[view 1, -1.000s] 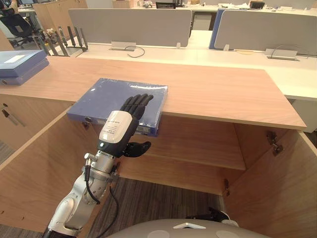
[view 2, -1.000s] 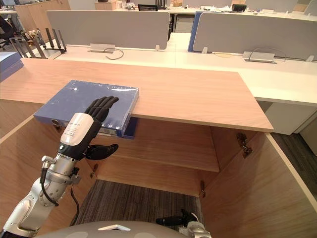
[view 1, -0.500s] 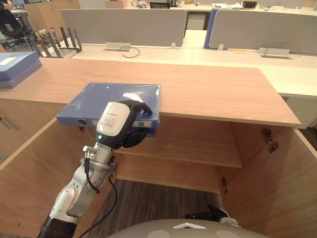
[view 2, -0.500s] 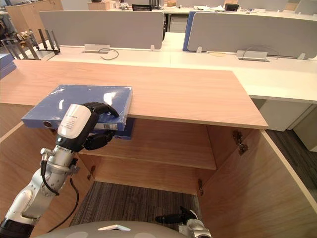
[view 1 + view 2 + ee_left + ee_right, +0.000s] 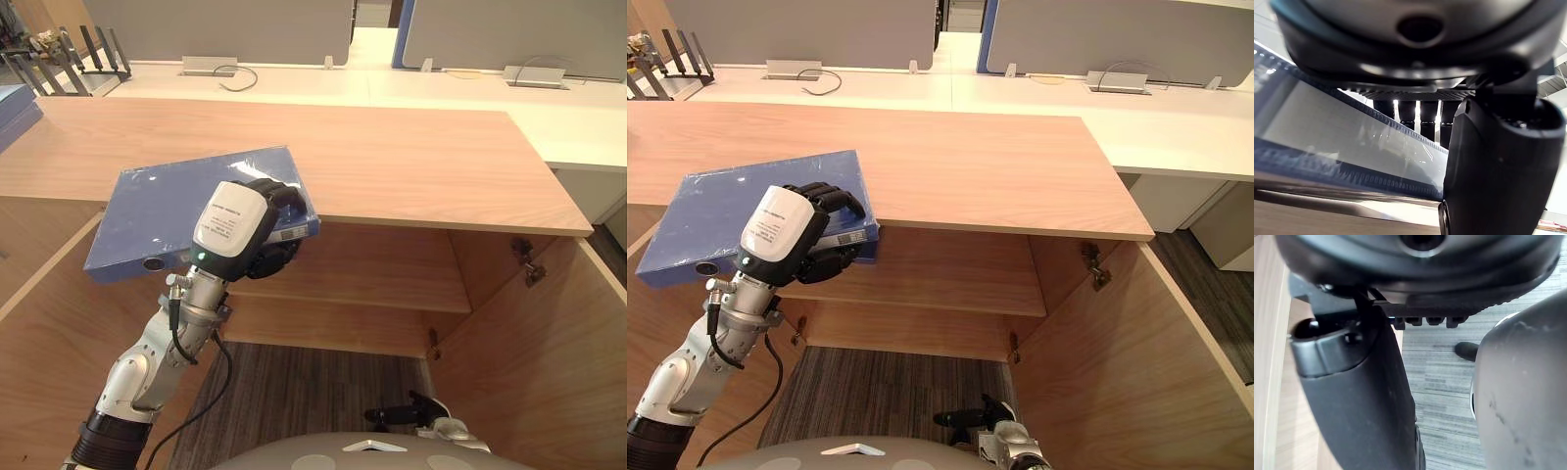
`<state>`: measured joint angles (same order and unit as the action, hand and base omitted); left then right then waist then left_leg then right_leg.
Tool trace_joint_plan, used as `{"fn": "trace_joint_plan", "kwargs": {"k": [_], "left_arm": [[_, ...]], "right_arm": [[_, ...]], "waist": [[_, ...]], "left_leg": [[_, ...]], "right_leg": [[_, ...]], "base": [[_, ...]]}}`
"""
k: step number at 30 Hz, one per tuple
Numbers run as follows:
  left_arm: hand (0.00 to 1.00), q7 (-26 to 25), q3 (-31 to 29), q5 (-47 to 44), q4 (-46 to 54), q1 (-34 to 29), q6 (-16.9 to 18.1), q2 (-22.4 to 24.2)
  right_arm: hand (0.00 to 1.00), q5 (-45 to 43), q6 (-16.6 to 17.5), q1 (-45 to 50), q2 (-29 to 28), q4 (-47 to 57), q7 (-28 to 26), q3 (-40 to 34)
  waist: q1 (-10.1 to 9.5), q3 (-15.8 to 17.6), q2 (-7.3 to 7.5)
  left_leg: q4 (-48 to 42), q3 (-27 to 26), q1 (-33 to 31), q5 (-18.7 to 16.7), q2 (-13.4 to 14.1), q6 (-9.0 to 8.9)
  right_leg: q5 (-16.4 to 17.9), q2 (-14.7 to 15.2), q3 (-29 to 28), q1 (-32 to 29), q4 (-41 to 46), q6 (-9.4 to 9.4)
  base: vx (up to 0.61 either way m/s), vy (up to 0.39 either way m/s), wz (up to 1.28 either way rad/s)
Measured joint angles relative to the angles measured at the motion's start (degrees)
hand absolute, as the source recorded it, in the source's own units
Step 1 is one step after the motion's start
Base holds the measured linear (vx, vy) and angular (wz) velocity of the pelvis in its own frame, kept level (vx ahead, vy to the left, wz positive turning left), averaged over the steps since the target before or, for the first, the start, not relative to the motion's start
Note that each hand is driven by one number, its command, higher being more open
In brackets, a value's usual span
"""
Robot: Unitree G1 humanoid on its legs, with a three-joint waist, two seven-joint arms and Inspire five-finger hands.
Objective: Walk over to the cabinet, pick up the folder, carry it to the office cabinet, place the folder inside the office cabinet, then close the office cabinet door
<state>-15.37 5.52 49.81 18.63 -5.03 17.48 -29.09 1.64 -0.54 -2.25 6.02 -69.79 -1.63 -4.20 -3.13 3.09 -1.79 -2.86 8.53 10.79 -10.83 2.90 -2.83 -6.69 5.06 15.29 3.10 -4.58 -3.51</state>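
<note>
The folder (image 5: pixel 167 206) is tilted at the front edge of the wooden surface (image 5: pixel 421 162), its far half over the wood and the rest jutting out past the edge. Your left hand (image 5: pixel 233 230) grasps its near edge, fingers (image 5: pixel 282 194) curled over the cover. Your right hand (image 5: pixel 972 419) hangs low above the carpet (image 5: pixel 294 392); it is open and empty.

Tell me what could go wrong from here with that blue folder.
1. The left hand grips the blue folder near one corner, and much of it overhangs the front edge of the cabinet top; it may twist out.
2. Its wrap looks glossy, so the grip might slip.
3. Lowered toward the shelf, it could catch the open left door.
</note>
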Motion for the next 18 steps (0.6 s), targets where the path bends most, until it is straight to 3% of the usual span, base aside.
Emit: {"fn": "trace_joint_plan", "kwargs": {"k": [10,18], "left_arm": [[0.0,0.9,-2.9,-2.9,4.7,-2.8,-0.1,3.9],[0.0,-2.8,-13.0,-12.6,7.1,-5.1,-2.7,12.7]], "right_arm": [[1.0,-0.1,0.0,1.0,0.1,-0.2,-0.1,-0.3],[1.0,-0.1,-0.1,1.7,0.0,-0.2,0.1,-1.0]], "waist": [[-1.63,-0.2,0.04],[-3.09,-1.1,0.18]], "left_leg": [[-0.4,-0.1,-0.4,0.1,-0.2,-0.09],[-0.7,0.4,-1.0,0.0,-0.2,-0.14]], "right_leg": [[0.0,0.1,-0.1,-0.3,0.0,0.02],[0.0,0.1,0.3,-0.3,0.0,0.03]], "base": [[0.0,0.0,0.0],[-0.02,0.007,0.03]]}}
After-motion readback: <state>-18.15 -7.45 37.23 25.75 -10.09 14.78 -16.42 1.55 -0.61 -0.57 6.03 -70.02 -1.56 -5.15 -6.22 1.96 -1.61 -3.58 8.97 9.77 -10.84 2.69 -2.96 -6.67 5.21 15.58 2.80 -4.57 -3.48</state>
